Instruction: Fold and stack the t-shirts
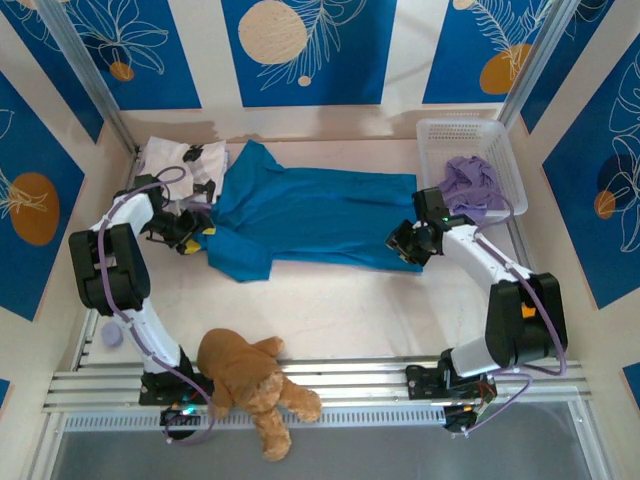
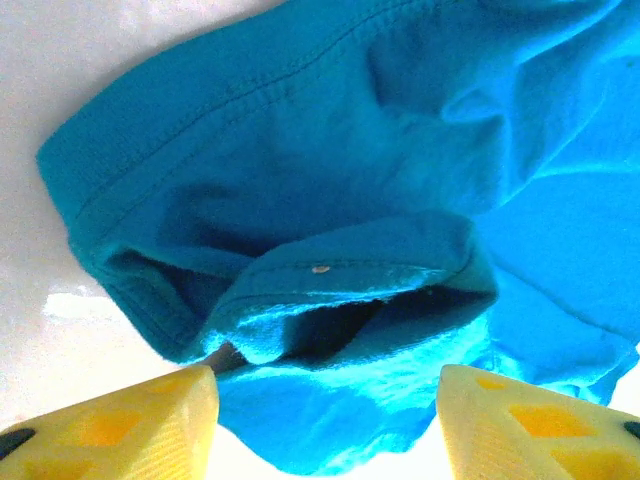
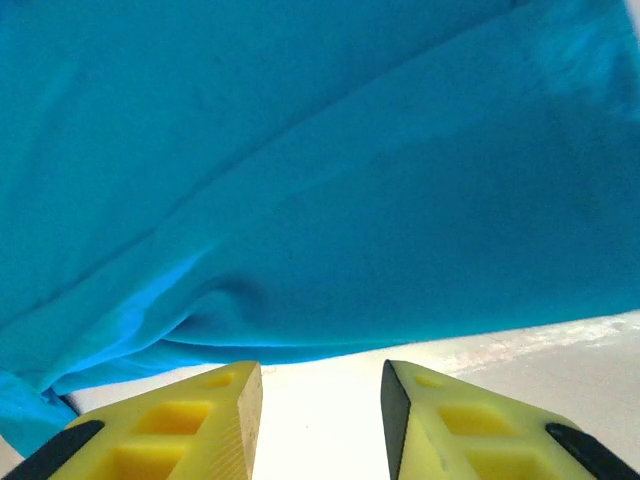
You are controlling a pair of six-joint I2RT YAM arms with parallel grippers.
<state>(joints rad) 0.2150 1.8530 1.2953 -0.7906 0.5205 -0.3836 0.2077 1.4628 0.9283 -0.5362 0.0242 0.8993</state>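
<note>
A large teal shirt (image 1: 310,220) lies spread across the middle of the bench (image 1: 340,310), its length running left to right, with a sleeve drooping at lower left. It looks light, soft and limp. It would probably sag and crease when lifted, so the stitched edges seem the best holds: the sleeve cuff (image 2: 330,290) on the left and the hem (image 3: 300,340) on the right.

The left tool (image 2: 328,380) sits at the cuff with its yellow fingers wide apart, gripping nothing. The right tool (image 3: 320,375) sits just short of the hem, half open and empty, with bare bench between its fingers.

A white blotched shirt (image 1: 180,160) lies folded at upper left, touching the teal one. A lavender shirt (image 1: 470,185) is heaped in a white basket (image 1: 445,135) at upper right. A brown teddy bear (image 1: 250,385) lies at the lower edge.
</note>
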